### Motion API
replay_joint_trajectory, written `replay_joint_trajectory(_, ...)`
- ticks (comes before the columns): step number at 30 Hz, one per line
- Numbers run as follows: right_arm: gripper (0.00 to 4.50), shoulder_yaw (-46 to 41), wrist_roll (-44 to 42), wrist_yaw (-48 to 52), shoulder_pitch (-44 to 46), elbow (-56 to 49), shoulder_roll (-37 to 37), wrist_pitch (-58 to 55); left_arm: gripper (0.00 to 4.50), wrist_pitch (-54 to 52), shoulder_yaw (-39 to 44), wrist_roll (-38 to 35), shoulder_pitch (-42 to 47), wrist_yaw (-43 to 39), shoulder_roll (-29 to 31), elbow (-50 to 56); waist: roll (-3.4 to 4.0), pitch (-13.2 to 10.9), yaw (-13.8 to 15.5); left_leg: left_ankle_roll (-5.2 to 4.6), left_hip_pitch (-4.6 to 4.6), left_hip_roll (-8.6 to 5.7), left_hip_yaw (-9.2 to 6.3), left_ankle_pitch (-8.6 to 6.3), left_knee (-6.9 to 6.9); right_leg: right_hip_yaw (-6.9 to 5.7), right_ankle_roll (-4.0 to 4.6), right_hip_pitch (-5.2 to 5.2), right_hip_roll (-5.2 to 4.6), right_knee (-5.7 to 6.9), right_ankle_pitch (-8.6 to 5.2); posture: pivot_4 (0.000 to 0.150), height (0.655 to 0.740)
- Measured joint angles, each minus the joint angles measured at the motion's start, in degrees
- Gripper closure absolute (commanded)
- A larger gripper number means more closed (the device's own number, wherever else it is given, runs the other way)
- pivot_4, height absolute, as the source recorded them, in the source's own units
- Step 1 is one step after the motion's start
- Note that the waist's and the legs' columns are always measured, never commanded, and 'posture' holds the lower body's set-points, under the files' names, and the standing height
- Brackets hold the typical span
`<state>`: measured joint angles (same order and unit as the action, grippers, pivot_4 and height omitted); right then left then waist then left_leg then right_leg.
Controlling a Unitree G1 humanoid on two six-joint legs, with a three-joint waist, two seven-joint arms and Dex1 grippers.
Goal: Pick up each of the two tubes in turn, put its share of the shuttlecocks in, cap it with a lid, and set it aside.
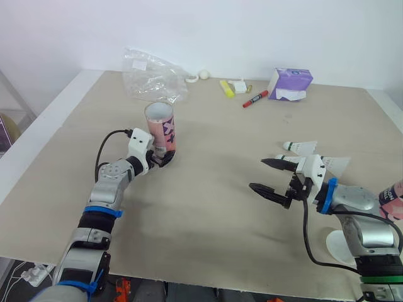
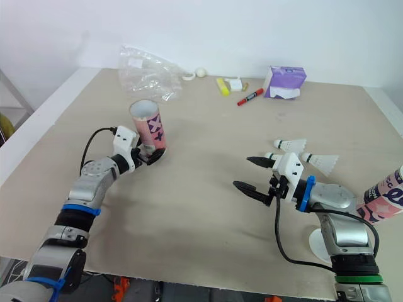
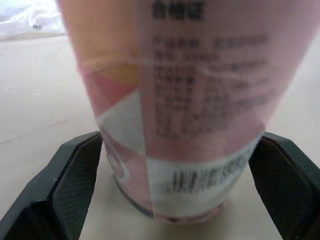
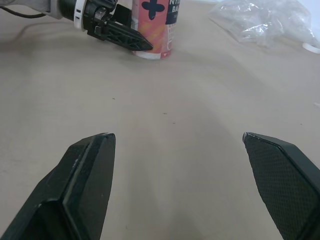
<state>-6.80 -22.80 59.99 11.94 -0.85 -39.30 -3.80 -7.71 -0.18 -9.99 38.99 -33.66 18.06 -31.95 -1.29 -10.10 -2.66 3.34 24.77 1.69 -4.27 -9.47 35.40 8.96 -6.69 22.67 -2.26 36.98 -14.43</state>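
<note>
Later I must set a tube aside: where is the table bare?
Bare: the middle between the pink tube and the right gripper. Crowded: the back edge with plastic bag, marker and tissue pack; shuttlecocks lie beyond the right gripper.

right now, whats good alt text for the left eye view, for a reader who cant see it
An open-topped pink and white cardboard tube stands on a beige table with the robot's left pincer at its base. The right pincer hangs open and empty over the table, with white feather shuttlecocks lying just beyond it.
</note>
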Motion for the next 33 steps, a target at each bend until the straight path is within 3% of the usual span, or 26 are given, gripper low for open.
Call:
replay_joint_trajectory(13,0.11,-0.1,-4.5,-0.3,0.0,-5.0,0.6,-4.6,0.0,11.7,0.2,1.1,9.0,-6.4,-2.4,-18.3,-0.01,0.0,0.0,0.0,0.06,-0.01,-0.04,0.0,-0.02,0.01,-0.03,0.04,0.01,0.0,-0.01,0.15,0.74)
replay_joint_trajectory(24,0.11,-0.2,-7.9,-1.4,-1.0,-7.9,1.5,-8.7,0.0,16.6,0.4,2.1,10.1,-6.9,-3.0,-23.9,-0.01,0.0,0.0,0.0,0.11,-0.02,-0.13,0.0,-0.01,0.0,-0.04,0.06,0.05,0.0,-0.02,0.15,0.74)
replay_joint_trajectory(27,0.0,-0.2,-7.7,-1.5,-1.2,-8.0,1.5,-8.7,0.61,17.8,1.1,2.1,10.6,-7.1,-3.2,-25.4,-0.01,0.0,0.0,0.0,0.12,-0.02,-0.14,0.0,-0.01,0.0,-0.04,0.06,0.05,0.01,-0.02,0.15,0.74)
replay_joint_trajectory(33,0.0,-0.2,-6.8,-1.4,-1.6,-8.0,1.5,-8.5,0.61,17.9,1.8,2.1,10.9,-7.2,-3.5,-26.0,-0.01,0.0,0.0,0.0,0.13,-0.02,-0.16,0.0,-0.01,0.0,-0.04,0.06,0.06,0.01,-0.02,0.15,0.74)
